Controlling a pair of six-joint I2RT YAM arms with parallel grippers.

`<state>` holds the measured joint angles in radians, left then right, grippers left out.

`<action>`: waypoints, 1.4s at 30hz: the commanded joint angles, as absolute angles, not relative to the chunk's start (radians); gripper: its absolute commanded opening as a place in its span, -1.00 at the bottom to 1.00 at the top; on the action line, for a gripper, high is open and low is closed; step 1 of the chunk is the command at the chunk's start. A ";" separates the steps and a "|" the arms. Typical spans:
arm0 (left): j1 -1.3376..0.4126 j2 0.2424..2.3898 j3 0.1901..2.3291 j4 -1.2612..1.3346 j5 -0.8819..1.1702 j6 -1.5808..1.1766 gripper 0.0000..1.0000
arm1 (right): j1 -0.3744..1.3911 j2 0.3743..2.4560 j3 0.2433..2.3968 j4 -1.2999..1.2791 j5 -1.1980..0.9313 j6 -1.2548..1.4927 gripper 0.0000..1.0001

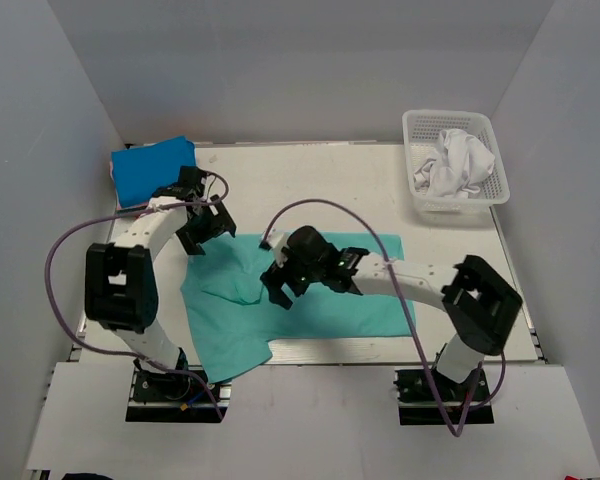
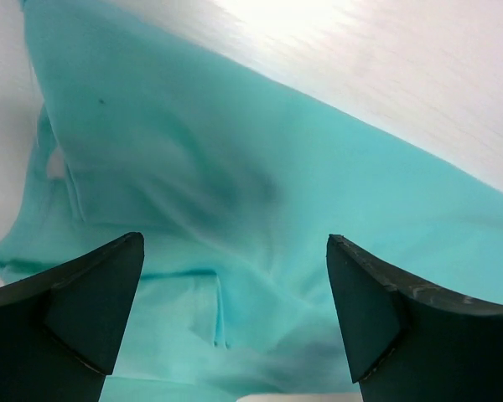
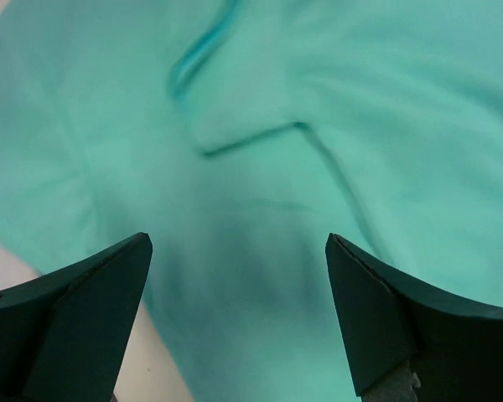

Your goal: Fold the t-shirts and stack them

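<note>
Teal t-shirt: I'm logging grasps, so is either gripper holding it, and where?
Nothing held: left gripper and right gripper are both open over the teal t-shirt.

— How does the left gripper (image 2: pixel 235 247) stand?
— Jaws spread wide, elbow sharply folded behind them.
— And the right gripper (image 3: pixel 239 243)?
— Jaws equally wide, pointing down, forearm stretched out behind them.

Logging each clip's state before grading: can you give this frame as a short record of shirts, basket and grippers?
teal shirt: spread on the table near the arms, rumpled, one part folded over
blue shirt: folded, far left corner
basket: far right, holds crumpled white cloth
left gripper: open, over teal shirt's left edge
right gripper: open, over teal shirt's middle
</note>
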<state>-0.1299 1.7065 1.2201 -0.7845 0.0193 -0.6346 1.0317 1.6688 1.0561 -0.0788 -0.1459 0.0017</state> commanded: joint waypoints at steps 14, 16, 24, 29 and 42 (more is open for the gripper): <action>-0.405 1.663 1.267 -0.845 0.032 -0.664 1.00 | 0.626 1.396 0.805 -0.317 0.279 0.528 0.81; -0.432 1.672 1.267 -0.873 0.008 -0.673 1.00 | 0.589 1.404 0.805 -0.342 0.270 0.554 0.81; -0.494 1.683 1.149 -0.940 -0.095 -0.770 1.00 | 0.480 1.419 0.733 -0.331 0.175 0.532 0.81; -0.528 1.692 1.132 -0.865 -0.115 -0.847 1.00 | 0.436 1.443 0.695 -0.284 0.118 0.506 0.81; -0.571 1.606 1.037 -1.138 -0.218 -1.023 1.00 | 0.361 1.425 0.615 -0.235 0.092 0.479 0.81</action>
<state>-0.5678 1.6989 1.0821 -1.0069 -0.1474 -0.9295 0.3847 1.4078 0.6716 -0.1970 0.1009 0.4889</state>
